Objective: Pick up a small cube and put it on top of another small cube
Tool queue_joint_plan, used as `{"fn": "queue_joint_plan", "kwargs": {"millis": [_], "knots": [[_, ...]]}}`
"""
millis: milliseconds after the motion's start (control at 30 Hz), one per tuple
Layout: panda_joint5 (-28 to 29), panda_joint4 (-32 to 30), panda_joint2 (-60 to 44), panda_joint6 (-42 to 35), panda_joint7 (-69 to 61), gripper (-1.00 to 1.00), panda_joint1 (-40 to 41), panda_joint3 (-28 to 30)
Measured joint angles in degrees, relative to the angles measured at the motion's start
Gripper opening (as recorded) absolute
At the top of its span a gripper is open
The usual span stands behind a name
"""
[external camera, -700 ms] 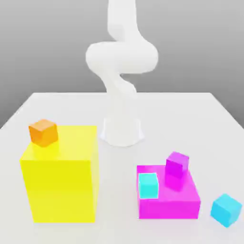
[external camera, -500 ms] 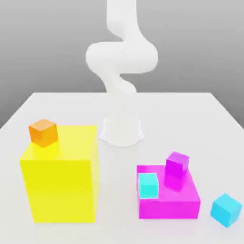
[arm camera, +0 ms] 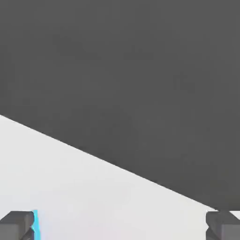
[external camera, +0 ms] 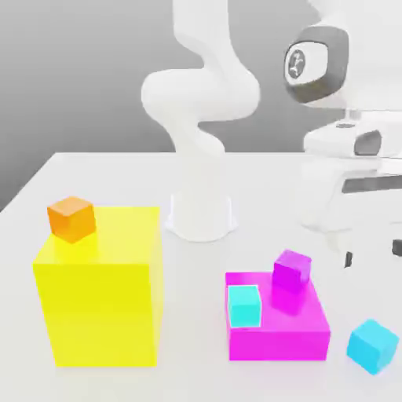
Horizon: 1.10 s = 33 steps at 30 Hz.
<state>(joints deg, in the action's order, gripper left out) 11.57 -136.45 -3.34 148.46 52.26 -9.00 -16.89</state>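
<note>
The small cube (external camera: 373,345), sky-blue, lies on the white table at the exterior view's lower right, beside the low magenta block (external camera: 276,328). My gripper (external camera: 373,253) hangs in the air well above it, open, with nothing between the fingers. In the hand view the two dark fingertips (arm camera: 17,225) stand wide apart around my gripper (arm camera: 119,227), and a sliver of the sky-blue cube (arm camera: 35,222) shows by one of them. A greener turquoise small cube (external camera: 244,305) and a purple small cube (external camera: 291,271) sit on the magenta block.
A big yellow block (external camera: 100,286) stands at the exterior view's left with an orange small cube (external camera: 71,217) on its top corner. The arm's white base (external camera: 201,216) stands mid-table behind the blocks. The table's edge (arm camera: 117,165) runs across the hand view.
The hand has swung into the exterior view at the right, above the sky-blue cube. None of the cubes or blocks has moved.
</note>
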Motion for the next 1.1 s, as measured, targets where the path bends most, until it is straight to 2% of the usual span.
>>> {"fn": "queue_joint_plan", "kwargs": {"millis": [200, 333, 367, 600, 767, 933, 1100], "knots": [[1.2, -1.2, -12.1, 4.5, 0.4, 0.0, -3.6, -2.1], [5.5, 0.1, -20.4, 10.2, 3.5, 0.0, -7.1, 1.4], [6.6, 0.6, -22.5, 11.7, 4.4, -1.0, -8.2, 2.7], [7.0, 0.7, -23.0, 12.1, 4.7, -1.0, -8.4, 2.9], [1.3, -1.6, -14.0, 5.6, 0.1, -1.0, -5.1, -1.5], [-0.9, -7.3, -4.1, 1.2, -5.5, -1.0, -3.2, -2.4], [-5.8, -13.4, 6.3, -2.6, -13.5, -1.0, -3.2, -1.6]]}}
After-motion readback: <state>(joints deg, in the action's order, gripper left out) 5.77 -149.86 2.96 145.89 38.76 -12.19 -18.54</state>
